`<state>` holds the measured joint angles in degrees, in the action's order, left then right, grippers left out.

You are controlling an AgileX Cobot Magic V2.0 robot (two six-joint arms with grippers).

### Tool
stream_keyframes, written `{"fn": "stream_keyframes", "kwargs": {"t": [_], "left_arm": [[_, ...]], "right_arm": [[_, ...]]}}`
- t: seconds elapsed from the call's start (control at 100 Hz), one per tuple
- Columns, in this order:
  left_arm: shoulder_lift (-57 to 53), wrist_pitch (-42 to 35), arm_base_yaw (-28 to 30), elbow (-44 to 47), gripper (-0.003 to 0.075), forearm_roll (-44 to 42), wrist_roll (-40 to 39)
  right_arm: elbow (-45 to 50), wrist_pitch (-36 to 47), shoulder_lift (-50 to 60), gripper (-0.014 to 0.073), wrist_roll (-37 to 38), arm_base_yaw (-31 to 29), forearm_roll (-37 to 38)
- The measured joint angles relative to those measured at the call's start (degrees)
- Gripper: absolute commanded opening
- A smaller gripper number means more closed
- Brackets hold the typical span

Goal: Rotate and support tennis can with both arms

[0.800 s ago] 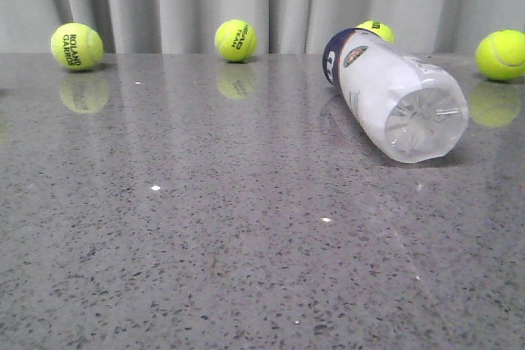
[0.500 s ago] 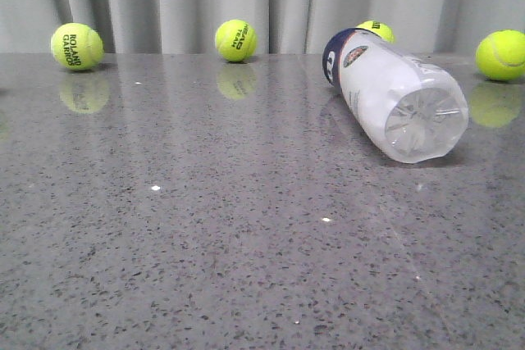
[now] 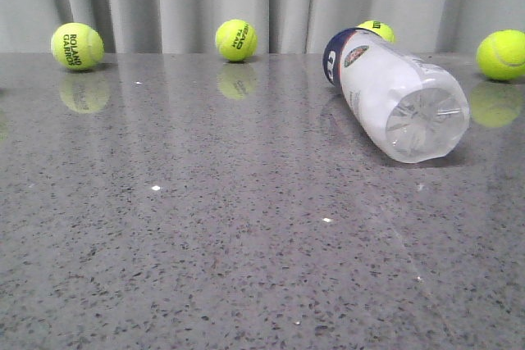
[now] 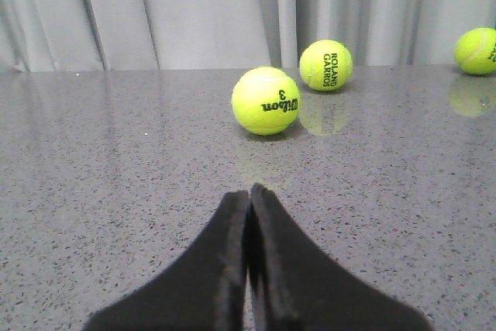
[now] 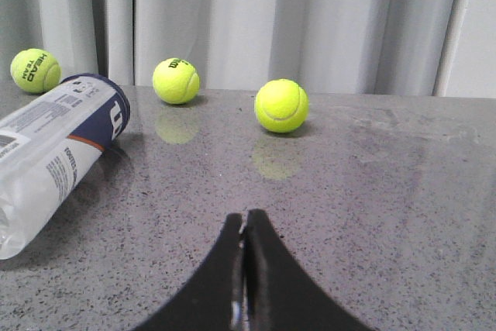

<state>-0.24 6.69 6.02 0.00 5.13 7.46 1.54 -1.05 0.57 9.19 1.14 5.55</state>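
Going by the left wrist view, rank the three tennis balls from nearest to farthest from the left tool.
1. Wilson 3 ball, just ahead of the shut left tool.
2. Roland Garros ball, behind it.
3. Ball at the frame edge, far off to the side.

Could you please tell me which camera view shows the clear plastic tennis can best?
The front view: the clear plastic tennis can lies on its side, fully visible from navy band to ribbed base. The right wrist view crops its base end; the left wrist view misses it.

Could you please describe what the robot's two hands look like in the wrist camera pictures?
Both look alike: the left hand and the right hand each show two matte black fingers, broad at the base and curving up to narrow tips. No cables, markings or crossbar are visible.
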Motion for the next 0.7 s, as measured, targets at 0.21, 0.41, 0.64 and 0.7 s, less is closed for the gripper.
{"fn": "stream_keyframes", "kwargs": {"t": [0.21, 0.41, 0.64, 0.7], "left_arm": [[0.0, 0.0, 0.0, 0.0, -0.002, 0.0, 0.0], [0.0, 0.0, 0.0, 0.0, -0.002, 0.0, 0.0], [0.0, 0.0, 0.0, 0.0, -0.002, 0.0, 0.0], [0.0, 0.0, 0.0, 0.0, -0.002, 0.0, 0.0]], "right_arm": [[0.0, 3.2, 0.0, -0.0058, 0.0, 0.0, 0.0], [-0.1, 8.2, 0.0, -0.0058, 0.3, 0.0, -3.5], [-9.0, -2.5, -2.1, -0.0058, 0.7, 0.0, -6.6], [-12.6, -6.4, -4.5, -0.0058, 0.7, 0.0, -6.7]]}}
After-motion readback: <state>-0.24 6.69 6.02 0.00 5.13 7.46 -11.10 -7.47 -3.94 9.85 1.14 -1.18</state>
